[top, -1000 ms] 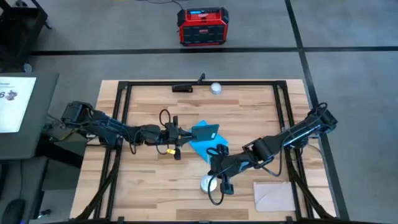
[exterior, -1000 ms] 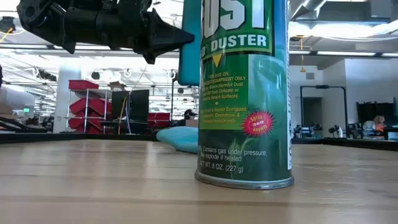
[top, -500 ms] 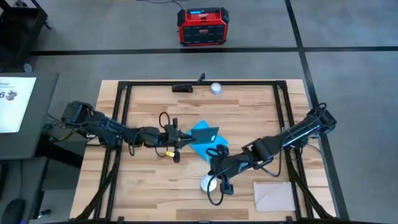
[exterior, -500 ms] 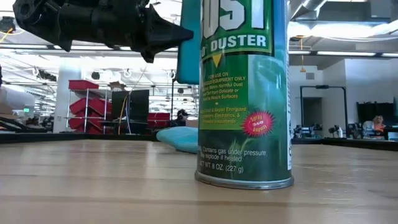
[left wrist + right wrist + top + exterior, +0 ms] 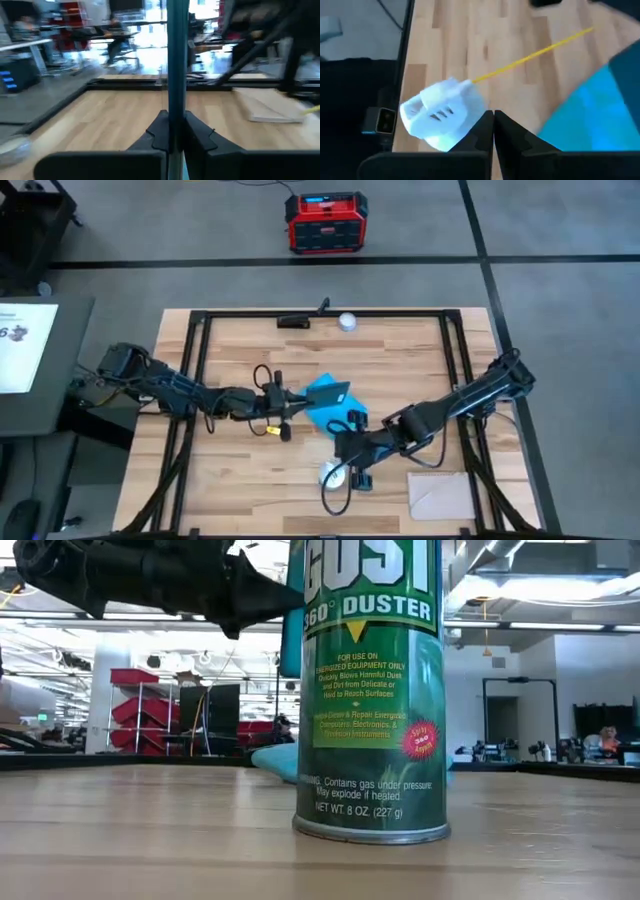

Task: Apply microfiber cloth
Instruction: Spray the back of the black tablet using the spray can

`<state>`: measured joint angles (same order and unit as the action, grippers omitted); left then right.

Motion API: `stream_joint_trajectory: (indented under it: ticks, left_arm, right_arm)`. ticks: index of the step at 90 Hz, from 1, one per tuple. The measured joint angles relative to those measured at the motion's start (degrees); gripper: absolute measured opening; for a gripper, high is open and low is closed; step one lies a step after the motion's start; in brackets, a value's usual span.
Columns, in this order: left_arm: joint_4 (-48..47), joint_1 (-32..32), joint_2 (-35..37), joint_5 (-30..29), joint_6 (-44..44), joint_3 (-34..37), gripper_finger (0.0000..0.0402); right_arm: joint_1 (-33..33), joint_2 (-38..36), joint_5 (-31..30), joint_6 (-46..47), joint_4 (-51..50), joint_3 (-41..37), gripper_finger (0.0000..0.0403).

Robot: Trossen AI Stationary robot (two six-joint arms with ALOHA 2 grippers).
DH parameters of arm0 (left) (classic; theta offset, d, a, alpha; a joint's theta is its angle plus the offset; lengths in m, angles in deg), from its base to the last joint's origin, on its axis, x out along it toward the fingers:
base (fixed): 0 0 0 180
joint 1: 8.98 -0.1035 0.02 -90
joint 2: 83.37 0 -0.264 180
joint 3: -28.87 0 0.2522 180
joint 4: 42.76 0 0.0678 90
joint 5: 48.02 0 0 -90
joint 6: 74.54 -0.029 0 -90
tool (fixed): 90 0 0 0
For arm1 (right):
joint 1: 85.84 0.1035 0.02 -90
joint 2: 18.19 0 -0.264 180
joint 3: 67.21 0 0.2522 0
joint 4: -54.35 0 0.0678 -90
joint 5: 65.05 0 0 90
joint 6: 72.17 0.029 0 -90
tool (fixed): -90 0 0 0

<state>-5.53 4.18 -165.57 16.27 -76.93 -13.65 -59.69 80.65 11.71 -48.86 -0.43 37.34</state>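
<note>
Left gripper [image 5: 297, 402] grasps the tablet [image 5: 330, 393] on edge above the microfiber cloth [image 5: 322, 418]; right gripper [image 5: 338, 455] is clenched, empty.

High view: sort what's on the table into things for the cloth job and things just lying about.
Job: microfiber cloth; tablet, clamped in left pincer.
Lying about: duster can, beside shut right pincer; beige sheet; small black object and white round thing at far edge.

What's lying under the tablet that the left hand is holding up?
The blue microfiber cloth lies on the table below the tablet, which the left hand holds on edge. The tablet covers part of the cloth in the overhead view.
</note>
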Motion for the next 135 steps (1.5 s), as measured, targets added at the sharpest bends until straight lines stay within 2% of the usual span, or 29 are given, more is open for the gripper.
stream_joint_trajectory:
  ticks: [30, 49, 64, 99, 112, 135]
  left_arm:
    - [-11.6, 6.9, 7.9, -13.2, 0.2, 0.1, 0.0004]
    - [-18.0, 10.2, 10.4, -21.0, 4.2, 0.0, 0.0004]
    - [-20.5, 12.3, 10.2, -22.8, 6.9, 0.0, 0.0004]
    - [-24.1, 16.6, 10.2, -31.6, 11.2, 0.0, 0.0004]
    - [-23.3, 18.7, 10.2, -34.3, 12.2, 0.0, 0.0004]
    - [-18.5, 20.9, 10.2, -35.1, 12.7, 0.0, 0.0004]
  right_arm:
    - [0.0, 0.1, 1.2, -1.3, -0.4, 1.7, 0.0000]
    - [-0.3, 0.1, 1.6, -1.4, 0.0, 1.7, 0.0000]
    - [-0.3, 0.1, 2.9, -2.2, 1.0, 1.7, 0.0000]
    - [-0.4, 0.9, 4.5, -3.0, 1.0, 3.6, 0.0000]
    - [-0.4, 0.8, 4.5, -3.0, 1.3, 3.6, 0.0000]
    - [-0.4, 0.9, 4.5, -2.8, 2.0, 3.6, 0.0000]
